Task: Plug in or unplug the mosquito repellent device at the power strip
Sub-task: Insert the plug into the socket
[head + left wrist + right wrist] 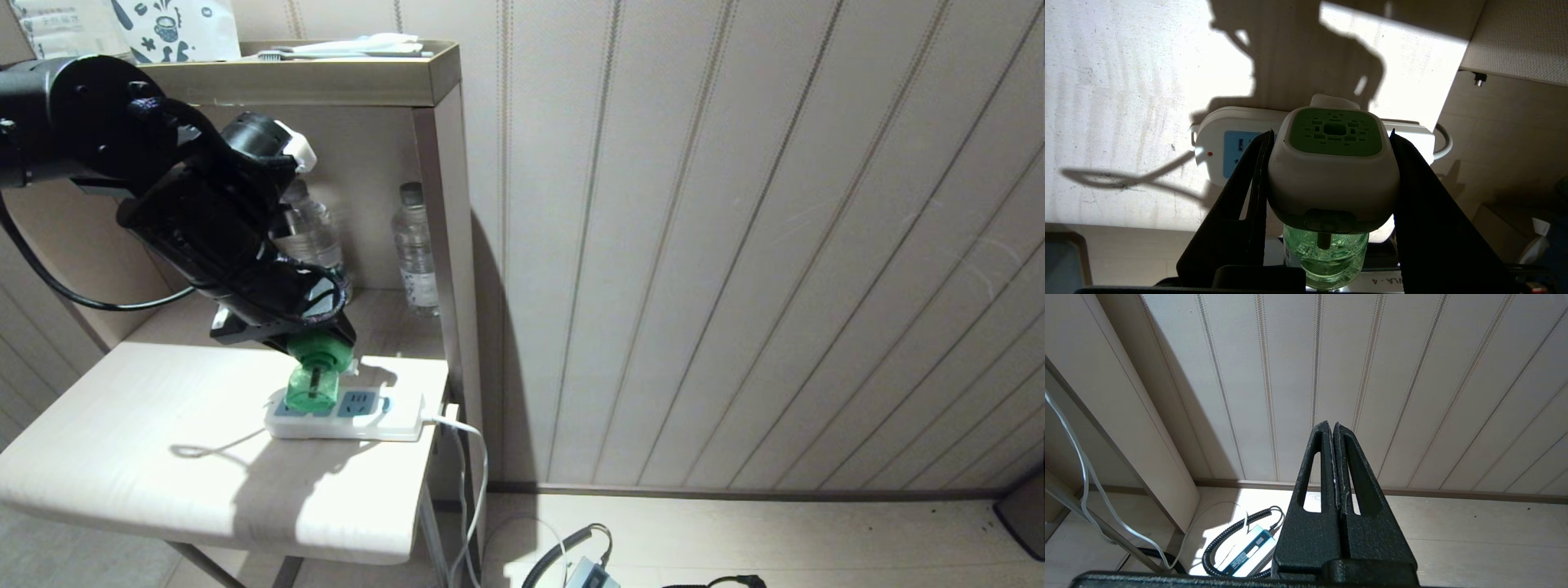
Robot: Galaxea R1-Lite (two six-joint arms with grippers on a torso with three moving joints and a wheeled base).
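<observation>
Above the power strip (pixel 347 415), white-and-green mosquito repellent device (pixel 1333 163) clamped in left pincer (pixel 1331 143).

Two clear water bottles (pixel 412 249) stand at the back of the pale wooden table (pixel 147 457), under a shelf (pixel 326 77), while a coiled black cable (pixel 1229 535) lies on the floor.

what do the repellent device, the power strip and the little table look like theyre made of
Mosquito repellent device: smooth matte plastic head, white with a green vented face; its bottle looks like clear green plastic, maybe glass. Power strip: glossy white moulded plastic, pale blue socket faces. Table: pale wood-grain top, probably laminate.
</observation>
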